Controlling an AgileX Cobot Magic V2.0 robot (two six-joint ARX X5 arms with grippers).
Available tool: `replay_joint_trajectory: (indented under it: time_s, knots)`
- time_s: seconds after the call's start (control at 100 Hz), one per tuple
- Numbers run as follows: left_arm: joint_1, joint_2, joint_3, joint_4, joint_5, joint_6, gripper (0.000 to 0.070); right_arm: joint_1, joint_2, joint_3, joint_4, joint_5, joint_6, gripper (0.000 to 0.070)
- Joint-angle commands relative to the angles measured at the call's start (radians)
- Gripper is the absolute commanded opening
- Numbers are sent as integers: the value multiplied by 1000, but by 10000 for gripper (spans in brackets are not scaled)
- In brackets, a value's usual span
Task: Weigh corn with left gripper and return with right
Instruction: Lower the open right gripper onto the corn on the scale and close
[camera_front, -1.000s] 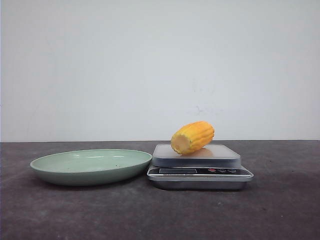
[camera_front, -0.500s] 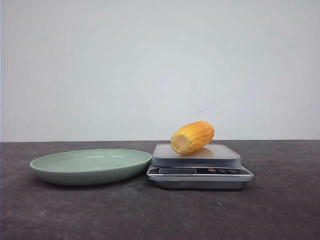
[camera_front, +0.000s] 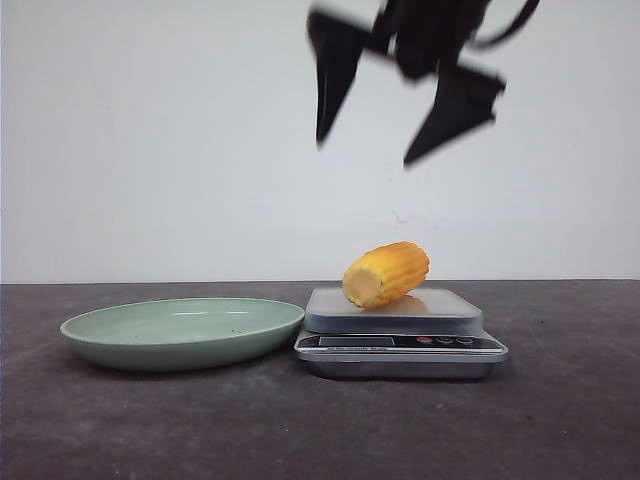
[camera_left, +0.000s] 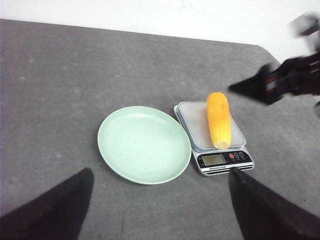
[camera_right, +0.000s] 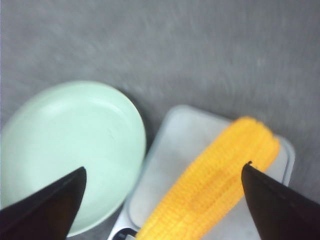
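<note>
Front view: the corn (camera_front: 386, 274) lies on its side on the scale (camera_front: 400, 340), right of centre, its long axis running diagonally, with the pale cut end facing the lower left of the frame and the far end raised toward the upper right. The cob rests across the middle of the weighing platform, leaving the platform bare on both sides. A green plate (camera_front: 183, 332) sits to the left of the scale, its rim just beside the scale's left edge. Dark table (camera_front: 320, 430) extends in front of both and to the right of the scale. At the top of the frame the right gripper (camera_front: 364, 155) hangs well above the corn, blurred, its two fingers spread wide with nothing between them.

Left wrist view: the corn (camera_left: 219, 120) runs lengthwise along the platform's middle, one end overhanging the edge next to the display (camera_left: 213, 160). The left gripper (camera_left: 160, 200) has its fingers set wide apart at the lower corners, holding nothing, well apart from plate (camera_left: 144, 144) and scale.

Right wrist view: the corn (camera_right: 212, 187) lies between the parted fingertips (camera_right: 55, 202), untouched.
</note>
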Motion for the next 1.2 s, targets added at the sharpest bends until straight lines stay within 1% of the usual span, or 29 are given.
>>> replay_joint_trajectory:
  time_s: [0.0,0.09,0.22,0.4,0.53,0.62,0.65,0.75,0.83,0.97,1.07,1.19]
  knots:
    - [-10,0,11,13,-2,2,522,8,44,21,7,8,41,628]
    - [-10,0,11,10,-2,2,522,8,94,21,4,21,50,628]
    - [-10,0,11,-3,-3,2,522,8,136,21,-34,90,70,627]
    - [-10,0,10,-3,-3,8,522,-1,167,21,-64,126,77,627]
    - [-10,0,10,-3,-3,15,521,-8,168,21,-63,131,92,625]
    - [-10,0,10,-3,-3,24,521,-13,168,21,-63,130,100,579]
    - [-10,0,10,-3,-3,25,521,-17,168,21,-66,130,101,576]
    - [-10,0,10,-3,-3,25,521,-28,168,21,-66,89,113,576]
    - [-10,0,10,-3,-3,25,522,-30,168,21,-65,83,122,571]
    - [-10,0,10,-4,-3,26,521,-31,168,21,-71,50,126,440]
    - [-10,0,10,-6,-3,25,521,-30,168,21,-71,21,141,364]
    - [-10,0,10,-11,-3,26,521,-21,168,20,-91,18,170,274]
